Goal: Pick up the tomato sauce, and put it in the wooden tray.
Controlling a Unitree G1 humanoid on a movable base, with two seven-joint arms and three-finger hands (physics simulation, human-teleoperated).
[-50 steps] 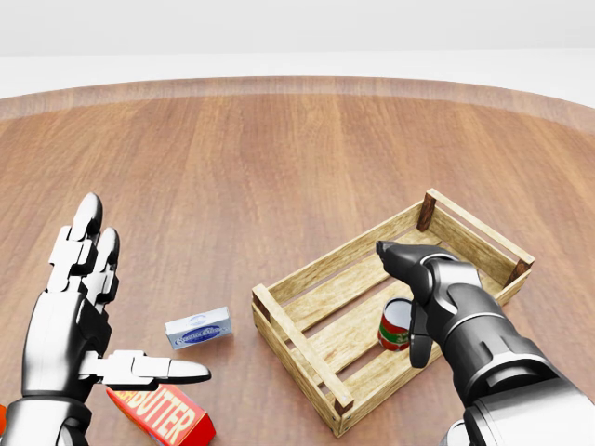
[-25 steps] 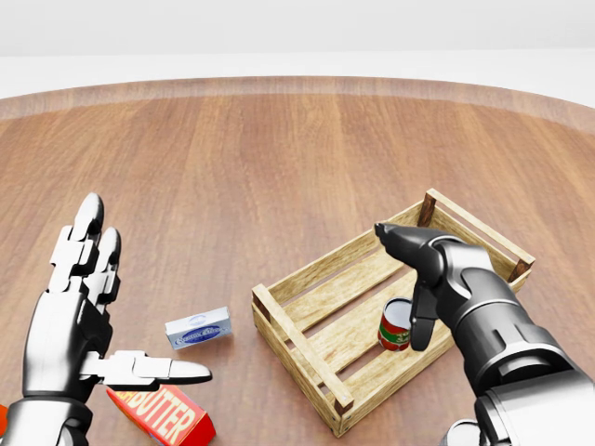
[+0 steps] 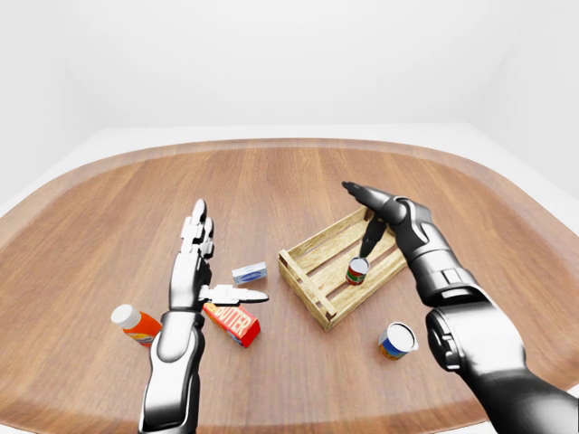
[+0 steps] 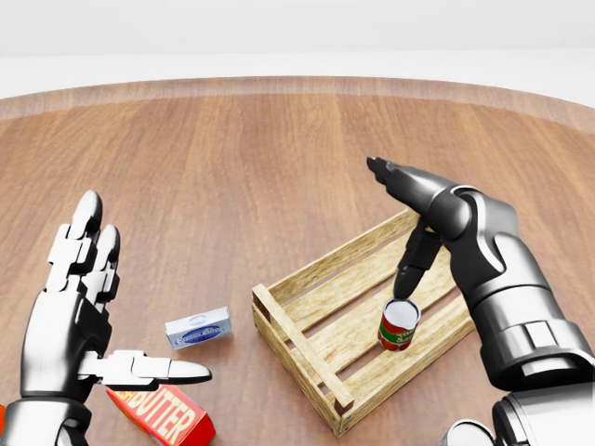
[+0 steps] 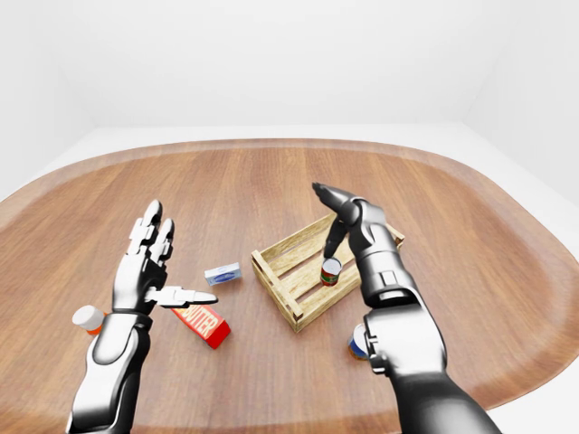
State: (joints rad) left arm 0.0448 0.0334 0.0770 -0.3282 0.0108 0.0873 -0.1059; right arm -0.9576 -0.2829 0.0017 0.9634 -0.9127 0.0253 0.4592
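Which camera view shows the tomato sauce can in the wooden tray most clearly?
The head view: the tomato sauce can appears largest there, upright in the wooden tray, below the open right hand. Both eye views show the same can, only smaller; its label is harder to read.

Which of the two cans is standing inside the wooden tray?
The red and green can, under the open right hand. It stands upright on the slats of the wooden tray. The blue can sits on the table outside the tray.
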